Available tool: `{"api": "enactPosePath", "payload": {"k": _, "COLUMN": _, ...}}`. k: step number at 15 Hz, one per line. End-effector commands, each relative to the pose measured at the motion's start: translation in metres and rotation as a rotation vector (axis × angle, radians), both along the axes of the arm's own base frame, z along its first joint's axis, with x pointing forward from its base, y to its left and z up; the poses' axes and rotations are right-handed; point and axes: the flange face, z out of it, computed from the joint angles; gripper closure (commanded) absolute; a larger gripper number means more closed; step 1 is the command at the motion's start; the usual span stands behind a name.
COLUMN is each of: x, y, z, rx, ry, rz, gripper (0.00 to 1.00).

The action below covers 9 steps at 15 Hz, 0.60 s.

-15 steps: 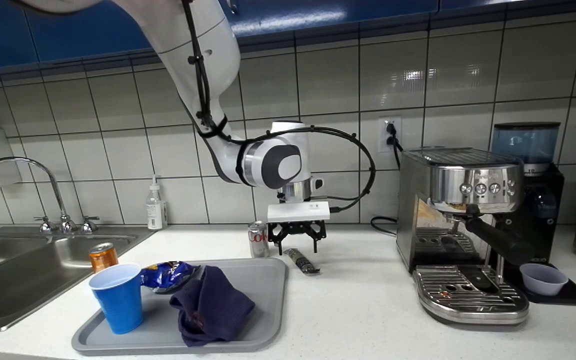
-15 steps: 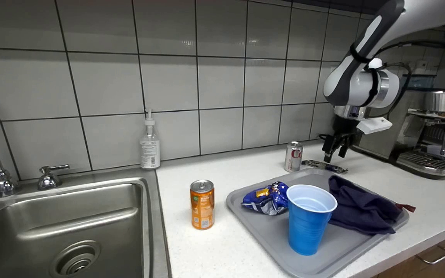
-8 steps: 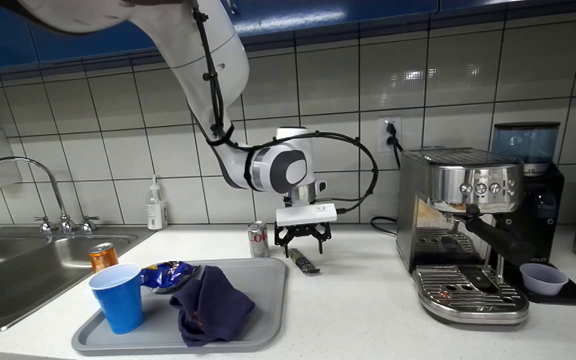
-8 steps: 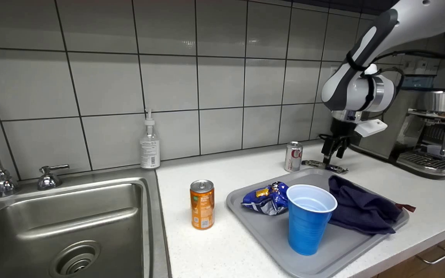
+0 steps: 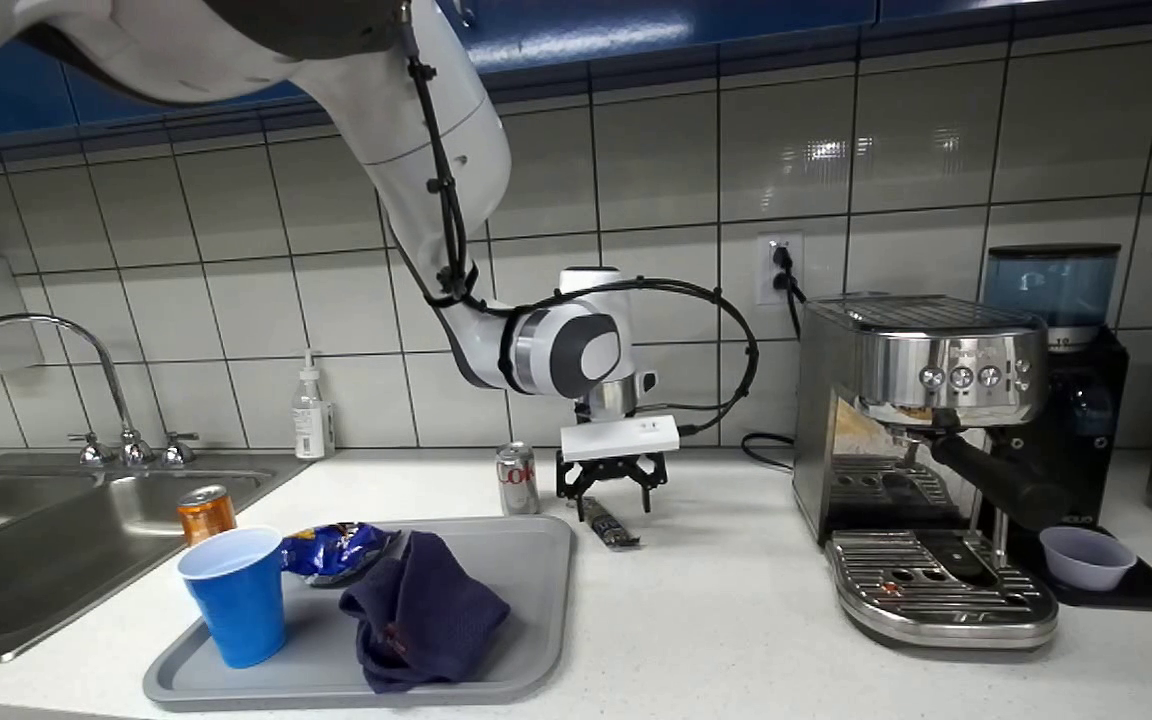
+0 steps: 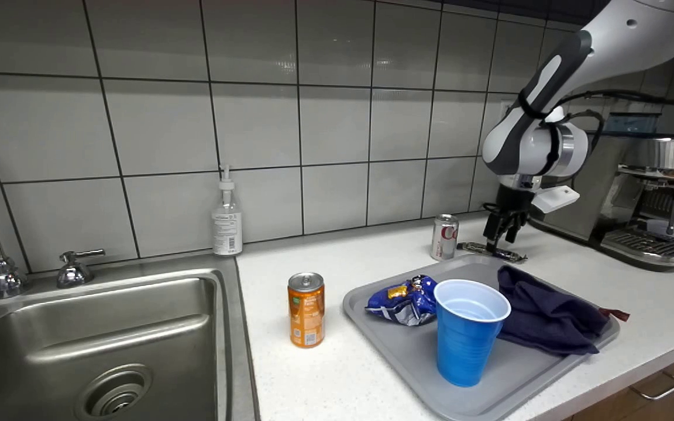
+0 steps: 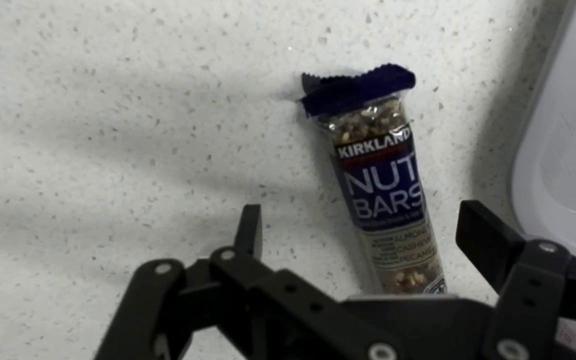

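Gripper (image 5: 614, 504): points down over the counter (image 5: 696, 620), nearer the back edge than the front edge; its fingers (image 7: 251, 227) stand wide apart, one to each side of a nut bar (image 7: 383, 195), with speckled countertop showing between each finger and the wrapper.
Fingertip height: whether the tips reach the countertop, I cannot tell.
Nut bar: lies flat toward the counter's back edge, the Kirkland label facing up and one dark blue crimped end in sight; the gripper hides the opposite end in the wrist view.
Silver can (image 5: 517, 480): upright near the back edge, on the bar's sink side, close to the bar but apart from it.
Grey tray (image 5: 536, 580): just beside the bar, reaching toward the front edge.
On the tray: an upright blue cup (image 6: 468, 351), a shiny blue wrapper (image 6: 406, 300) and a crumpled navy cloth (image 6: 547, 318).
Orange can (image 6: 306, 316): upright between the tray and the counter's sink-side edge.
Pump bottle (image 6: 227, 228): at the back corner, next to the sink (image 6: 27, 374).
Espresso machine (image 5: 936, 370): toward the counter end away from the sink, with a small pale bowl (image 5: 1086, 572) beside it.
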Motion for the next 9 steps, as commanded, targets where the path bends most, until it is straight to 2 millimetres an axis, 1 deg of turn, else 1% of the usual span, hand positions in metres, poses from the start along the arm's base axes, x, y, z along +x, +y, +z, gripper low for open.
{"api": "enactPosePath", "payload": {"k": 1, "x": 0.0119, "y": -0.0029, "z": -0.0003, "rx": -0.004, "ry": -0.003, "rz": 0.010, "gripper": 0.00}}
{"api": "enactPosePath", "payload": {"k": 9, "x": 0.0143, "y": 0.0001, "z": -0.0003, "rx": 0.001, "ry": -0.008, "rz": 0.019, "gripper": 0.00}}
